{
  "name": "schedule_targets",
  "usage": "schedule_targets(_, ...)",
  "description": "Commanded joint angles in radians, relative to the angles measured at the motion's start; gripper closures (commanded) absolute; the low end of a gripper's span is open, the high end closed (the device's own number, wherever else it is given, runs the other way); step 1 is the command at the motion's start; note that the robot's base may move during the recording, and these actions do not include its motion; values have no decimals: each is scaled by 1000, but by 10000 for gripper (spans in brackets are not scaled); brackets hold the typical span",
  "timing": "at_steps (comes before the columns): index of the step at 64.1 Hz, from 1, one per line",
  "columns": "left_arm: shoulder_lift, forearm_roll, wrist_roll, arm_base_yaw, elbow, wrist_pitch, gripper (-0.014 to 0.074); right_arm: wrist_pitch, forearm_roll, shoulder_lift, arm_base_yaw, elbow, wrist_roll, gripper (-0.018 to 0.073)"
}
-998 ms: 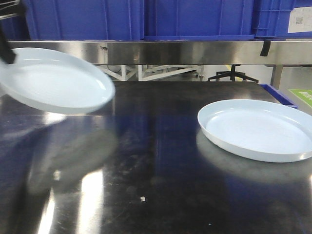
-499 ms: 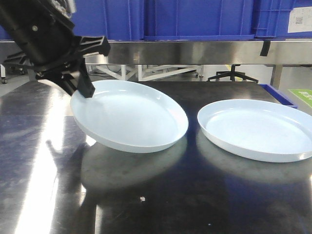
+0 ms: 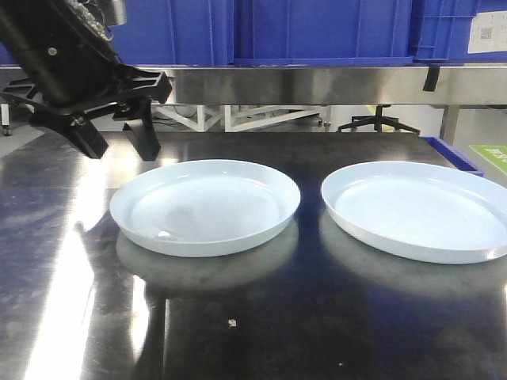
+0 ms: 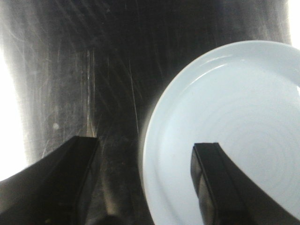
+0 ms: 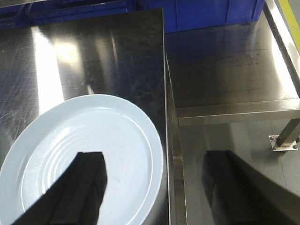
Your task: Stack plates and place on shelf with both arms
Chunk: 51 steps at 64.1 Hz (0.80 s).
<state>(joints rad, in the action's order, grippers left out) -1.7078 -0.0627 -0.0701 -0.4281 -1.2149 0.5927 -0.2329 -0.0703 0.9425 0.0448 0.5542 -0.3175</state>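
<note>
We had laid the tilted plate (image 3: 204,207) flat at centre, our left gripper (image 3: 121,149) spread wide and empty at upper left; regrasping that glossy low rim risked slipping.

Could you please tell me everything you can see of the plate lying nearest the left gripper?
The left plate is large, round and shallow, very pale blue-white and glossy, with a low raised rim; it looks like ceramic or melamine. It lies flat, right way up and empty on the dark steel tabletop, apart from the other plate. The left gripper hangs open just above its far-left rim, apparently not touching it.
</note>
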Motion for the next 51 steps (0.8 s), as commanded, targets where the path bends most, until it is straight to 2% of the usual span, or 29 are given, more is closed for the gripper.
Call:
schedule_targets(1, 45, 21, -5, -3, -62, 14, 258, 65, 0, -7, 2, 37, 3, 17)
schedule_targets(7, 75, 31, -5, 11, -91, 38, 529, 65, 0, -7, 2, 37, 3, 17)
schedule_targets(11, 113, 31, -17, 26, -93, 36, 484, 65, 0, -7, 2, 37, 3, 17)
schedule_targets(20, 224, 44, -31, 86, -89, 36, 511, 65, 0, -7, 2, 37, 3, 17)
schedule_targets(29, 348, 63, -31, 181, -39, 0, 511, 66, 0, -7, 2, 37, 3, 17)
schedule_targets(40, 531, 63, -31, 303, 156, -100, 511, 66, 0, -7, 2, 37, 3, 17)
schedule_targets(51, 733, 33, -31, 347, 433, -215, 511, 66, 0, -7, 2, 37, 3, 17)
